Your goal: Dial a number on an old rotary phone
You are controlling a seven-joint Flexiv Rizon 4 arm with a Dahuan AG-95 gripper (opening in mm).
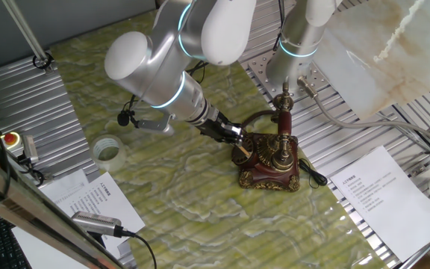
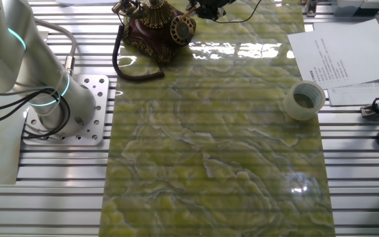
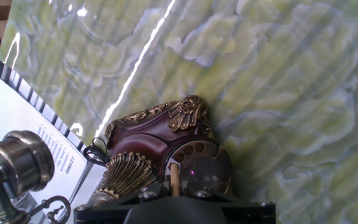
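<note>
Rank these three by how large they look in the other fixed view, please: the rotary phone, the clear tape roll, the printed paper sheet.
1. Printed paper sheet, clearly the largest.
2. Rotary phone, partly cut off by the top edge.
3. Clear tape roll, the smallest.

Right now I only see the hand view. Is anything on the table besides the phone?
Observer: Yes. A clear tape roll sits on the green mat, well away from the phone.
Operator: Where does the cord go?
Observer: The black cord loops out in a curve beside the phone.
Operator: Where's the arm fixed?
Observer: Its base stands on the metal table just behind the phone.
</note>
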